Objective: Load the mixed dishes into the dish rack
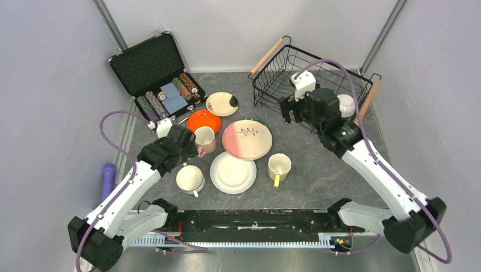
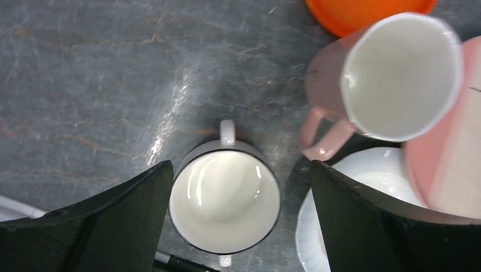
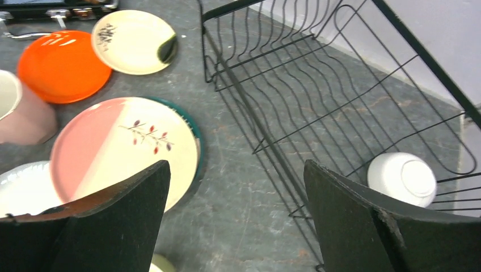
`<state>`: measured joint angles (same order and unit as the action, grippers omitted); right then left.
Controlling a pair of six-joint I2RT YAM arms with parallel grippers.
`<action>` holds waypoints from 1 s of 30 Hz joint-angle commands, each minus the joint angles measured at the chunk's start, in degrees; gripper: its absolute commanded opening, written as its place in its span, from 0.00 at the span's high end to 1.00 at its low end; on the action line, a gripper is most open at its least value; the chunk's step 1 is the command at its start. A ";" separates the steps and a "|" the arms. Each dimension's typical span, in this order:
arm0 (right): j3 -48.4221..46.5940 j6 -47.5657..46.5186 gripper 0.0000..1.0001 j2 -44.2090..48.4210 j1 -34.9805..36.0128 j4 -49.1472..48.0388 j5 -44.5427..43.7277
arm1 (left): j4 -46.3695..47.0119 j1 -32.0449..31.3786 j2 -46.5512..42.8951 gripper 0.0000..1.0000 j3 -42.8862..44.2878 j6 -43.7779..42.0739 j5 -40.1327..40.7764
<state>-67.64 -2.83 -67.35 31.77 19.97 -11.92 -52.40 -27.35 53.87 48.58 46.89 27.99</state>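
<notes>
Grippers both gape, empty: right gripper over the rack far right, left gripper over the white mug near left. Plates crowd the middle and the pink mug sits close, so a sloppy grab could bump it. Bowl's racked.

Plain pale grey walls close in the left, far and right sides, with slanting metal struts at the two far corners. The tabletop is dark grey, stone-patterned, with thin brownish veins; a soft glare streaks it
</notes>
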 commanded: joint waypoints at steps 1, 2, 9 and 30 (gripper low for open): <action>4.78 2.79 0.07 7.16 0.02 0.22 8.10 | -5.47 1.04 -1.54 0.05 -3.97 10.48 4.93; 5.87 3.46 0.07 8.60 0.03 -0.03 9.07 | -5.37 1.31 -1.81 0.06 -5.22 12.06 4.27; 9.00 3.38 0.06 13.38 -0.01 0.64 8.94 | -5.04 2.03 -4.80 0.15 -12.22 20.00 3.39; 12.42 3.35 0.06 16.83 -0.04 -0.59 10.26 | 8.36 2.22 -3.85 0.81 -24.92 23.64 -1.12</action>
<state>-56.18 0.01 -51.92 31.77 21.34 -2.55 -49.63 -25.15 52.16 26.09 68.29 27.31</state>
